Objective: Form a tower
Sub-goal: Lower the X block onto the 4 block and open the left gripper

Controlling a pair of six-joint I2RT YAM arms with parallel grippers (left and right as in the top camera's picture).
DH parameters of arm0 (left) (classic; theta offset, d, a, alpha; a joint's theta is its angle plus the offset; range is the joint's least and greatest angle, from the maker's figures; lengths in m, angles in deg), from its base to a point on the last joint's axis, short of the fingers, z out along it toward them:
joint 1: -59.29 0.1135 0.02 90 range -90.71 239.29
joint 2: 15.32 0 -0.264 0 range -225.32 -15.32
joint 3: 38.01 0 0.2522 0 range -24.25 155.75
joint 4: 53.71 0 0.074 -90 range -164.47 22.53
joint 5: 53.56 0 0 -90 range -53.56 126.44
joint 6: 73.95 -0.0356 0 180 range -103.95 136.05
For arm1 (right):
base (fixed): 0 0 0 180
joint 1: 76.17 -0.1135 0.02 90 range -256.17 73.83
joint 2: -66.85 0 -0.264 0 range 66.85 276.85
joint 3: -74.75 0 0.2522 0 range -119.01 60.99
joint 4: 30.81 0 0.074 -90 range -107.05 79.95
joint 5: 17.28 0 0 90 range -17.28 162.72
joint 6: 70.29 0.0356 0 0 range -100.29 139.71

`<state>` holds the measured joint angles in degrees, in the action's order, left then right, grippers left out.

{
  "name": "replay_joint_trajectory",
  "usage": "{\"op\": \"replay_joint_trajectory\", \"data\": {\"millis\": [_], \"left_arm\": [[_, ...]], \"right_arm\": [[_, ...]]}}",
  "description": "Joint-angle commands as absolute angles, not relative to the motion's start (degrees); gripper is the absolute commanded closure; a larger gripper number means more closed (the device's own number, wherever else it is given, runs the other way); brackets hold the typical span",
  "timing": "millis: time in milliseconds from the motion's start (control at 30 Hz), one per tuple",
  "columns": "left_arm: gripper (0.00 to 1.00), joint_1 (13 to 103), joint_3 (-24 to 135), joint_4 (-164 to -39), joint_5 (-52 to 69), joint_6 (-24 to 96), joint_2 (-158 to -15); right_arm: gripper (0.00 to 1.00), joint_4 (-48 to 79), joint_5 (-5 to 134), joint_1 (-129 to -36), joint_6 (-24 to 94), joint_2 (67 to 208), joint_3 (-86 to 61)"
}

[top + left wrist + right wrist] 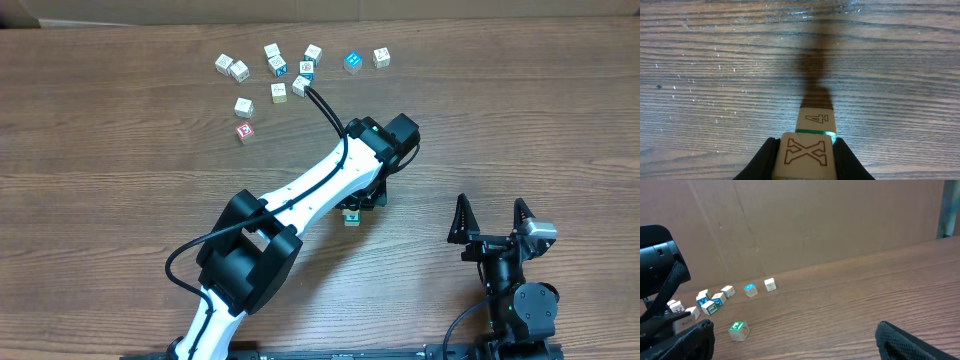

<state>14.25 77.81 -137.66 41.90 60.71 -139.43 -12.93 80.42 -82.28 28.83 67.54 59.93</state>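
From above, on the brown wood-grain bench [120, 150], a single small green-faced cube stands under the left end effector [365, 200]. Left wrist view: dark fingers [762, 160] pinch a pale wooden X cube [805, 154]. Right end effector [492, 222] is spread wide, empty.

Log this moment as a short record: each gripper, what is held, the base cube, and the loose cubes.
left gripper: shut on X cube
X cube: above the green-faced cube; contact cannot be told
green-faced cube: alone on the table, near the middle
right gripper: open, empty, parked near the front right
loose cubes: scattered at the far side, including a blue cube and a red cube
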Motion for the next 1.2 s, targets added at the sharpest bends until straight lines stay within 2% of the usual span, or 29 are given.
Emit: {"op": "replay_joint_trajectory", "data": {"millis": [0, 1167], "left_arm": [[0.85, 13.92, 77.35, -137.70, 43.03, 61.48, -137.81], [0.81, 13.92, 75.43, -136.37, 40.98, 61.46, -137.81]], "right_arm": [[0.00, -13.15, 80.40, -82.54, 28.59, 67.02, 60.52], [0.00, -13.15, 80.40, -82.54, 28.59, 67.02, 60.52]]}}
